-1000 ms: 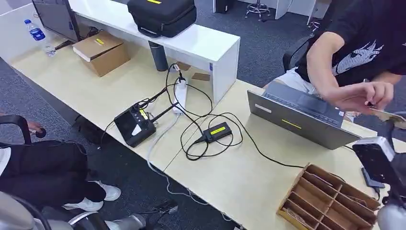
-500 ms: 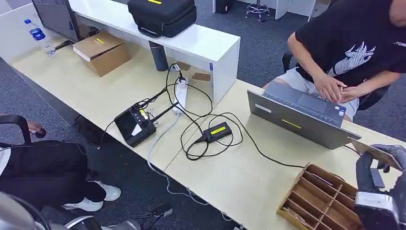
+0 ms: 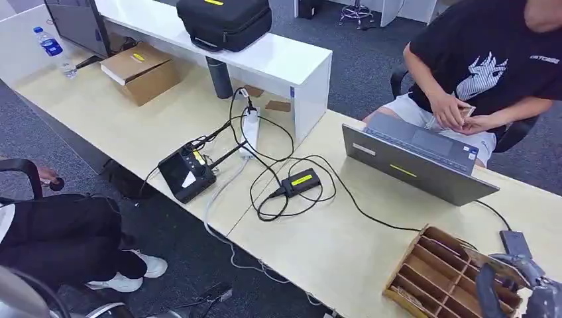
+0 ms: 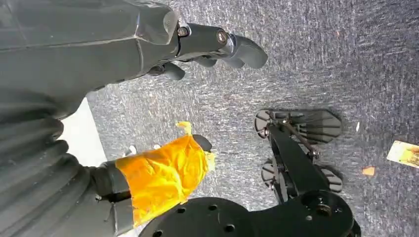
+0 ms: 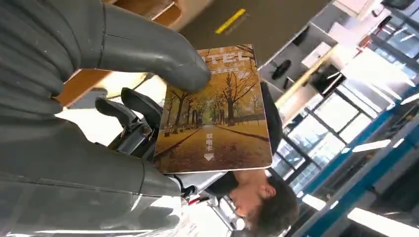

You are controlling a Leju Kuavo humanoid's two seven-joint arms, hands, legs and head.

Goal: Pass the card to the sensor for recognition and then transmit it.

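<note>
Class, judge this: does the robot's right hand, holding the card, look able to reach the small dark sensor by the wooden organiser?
Probably yes. The right hand holds the card just near the sensor, with nothing between them; only the wooden organiser sits alongside.

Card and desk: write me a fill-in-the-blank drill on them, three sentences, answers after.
1. The card is held by the robot's ____ hand.
2. The picture printed on the card shows a path lined with ____.
3. In the head view, the right hand hovers over the wooden ____ at the desk's near edge, close to the laptop.

Missing words: right; trees; divider box
</note>
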